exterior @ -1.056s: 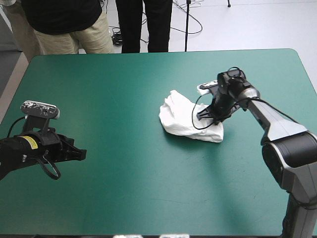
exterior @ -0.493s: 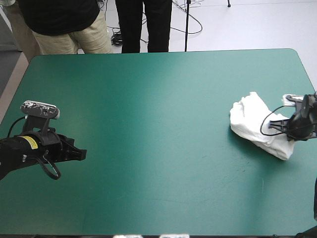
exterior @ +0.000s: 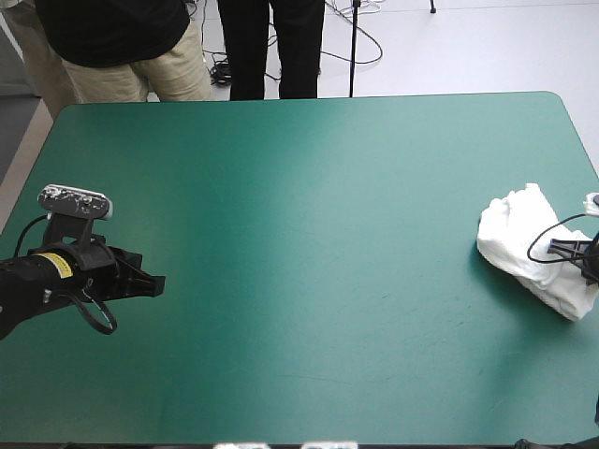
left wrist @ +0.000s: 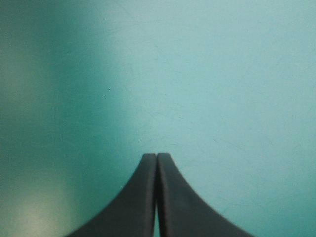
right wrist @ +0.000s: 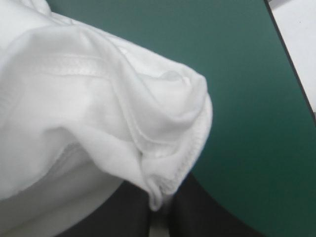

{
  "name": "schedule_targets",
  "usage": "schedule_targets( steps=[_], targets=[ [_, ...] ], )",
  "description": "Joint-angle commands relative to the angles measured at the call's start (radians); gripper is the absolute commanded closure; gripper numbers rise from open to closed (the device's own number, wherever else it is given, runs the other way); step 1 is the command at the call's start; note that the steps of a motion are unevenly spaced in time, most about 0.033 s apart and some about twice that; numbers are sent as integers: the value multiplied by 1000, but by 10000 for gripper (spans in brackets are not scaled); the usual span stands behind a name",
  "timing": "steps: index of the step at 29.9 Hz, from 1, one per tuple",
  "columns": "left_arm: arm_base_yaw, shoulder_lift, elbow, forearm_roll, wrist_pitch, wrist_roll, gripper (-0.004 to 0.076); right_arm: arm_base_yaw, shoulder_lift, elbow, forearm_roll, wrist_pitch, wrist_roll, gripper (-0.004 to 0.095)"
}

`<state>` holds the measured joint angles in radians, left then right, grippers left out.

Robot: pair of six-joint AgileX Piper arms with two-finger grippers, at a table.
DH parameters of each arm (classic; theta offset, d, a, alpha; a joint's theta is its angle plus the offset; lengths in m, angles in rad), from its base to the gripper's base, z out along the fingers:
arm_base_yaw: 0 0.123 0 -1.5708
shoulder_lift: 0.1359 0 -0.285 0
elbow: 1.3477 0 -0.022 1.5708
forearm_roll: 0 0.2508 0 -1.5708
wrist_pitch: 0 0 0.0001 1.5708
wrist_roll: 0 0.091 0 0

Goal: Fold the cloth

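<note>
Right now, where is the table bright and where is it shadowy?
High view: the teal-green table cover shines palest toward its far right corner, and the crumpled white T-shirt throws a thin shadow on its near side. Left wrist view: a dark band lies beside the shut black claw.

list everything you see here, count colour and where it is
T-shirt: 1, white, a crumpled heap by the table's right edge, one hemmed fold caught in the right gripper
table cover: 1, teal-green, spread over the whole table top, bare apart from the T-shirt
left gripper: 1, black fingers, over the table's left side, shut with its tips together, holding nothing
right gripper: 1, black fingers, at the table's right edge and partly out of the high view, shut on the T-shirt
</note>
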<state>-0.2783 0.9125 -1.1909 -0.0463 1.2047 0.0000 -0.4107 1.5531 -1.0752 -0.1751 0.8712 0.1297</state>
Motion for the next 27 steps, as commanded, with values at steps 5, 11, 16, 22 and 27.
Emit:
schedule_targets(
  steps=[5, 11, 16, 22, 27],
  targets=[
    [0, -8, -26, -11, -60, 0, 733, -7, -31, -21, -8, -8, -23, 434],
    [0, -8, -26, -11, -60, 0, 733, -7, -63, -58, 55, 29, -18, 267],
    [0, -8, -26, -11, -60, 0, 733, -6, -195, -112, 68, 103, -27, 410],
    [0, -8, -26, -9, -64, 0, 733, 33, -380, -122, 332, 123, -109, 718],
    [0, -8, -26, -9, -60, 0, 733, 202, -508, -122, 395, 154, -206, 909]
  ],
)
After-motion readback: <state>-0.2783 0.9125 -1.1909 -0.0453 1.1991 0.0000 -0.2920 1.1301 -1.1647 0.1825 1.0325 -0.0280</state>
